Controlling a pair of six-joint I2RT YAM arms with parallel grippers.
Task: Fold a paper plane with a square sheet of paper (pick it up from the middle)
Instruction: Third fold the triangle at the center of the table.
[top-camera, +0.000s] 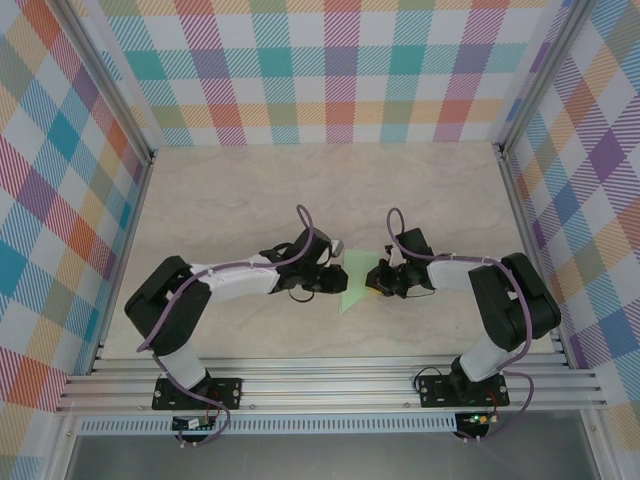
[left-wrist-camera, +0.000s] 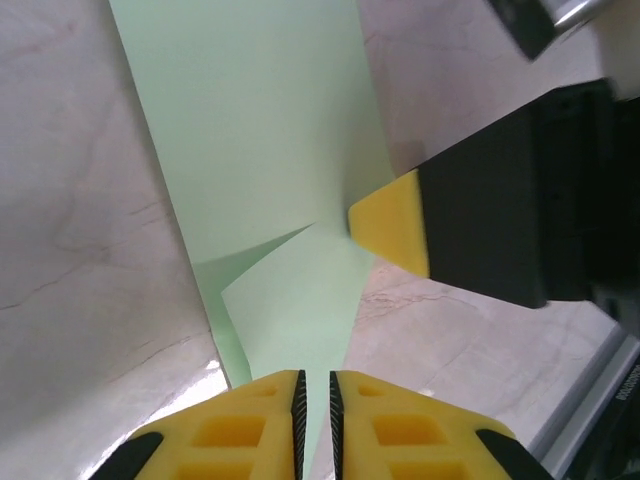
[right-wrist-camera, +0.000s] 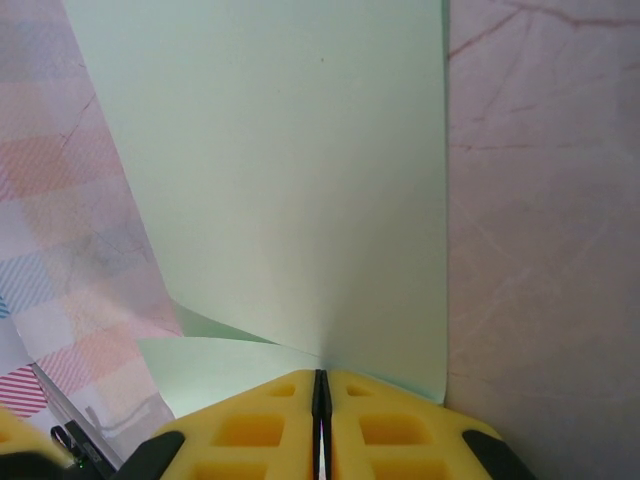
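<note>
I read this as an early fold, with no dart shape yet. The square sheet of paper (top-camera: 355, 287) sits just below the middle of the top view, between both arms over the desk (top-camera: 300, 190). My left pincer (left-wrist-camera: 315, 405) is almost closed, with the sheet lying below its empty fingers. My right pincer (right-wrist-camera: 320, 400) is nearly closed at the sheet's edge. The paper is plain pale mint, one flap bent along a slanted crease. Next I'd line up the edges and press the crease flat without tearing.
</note>
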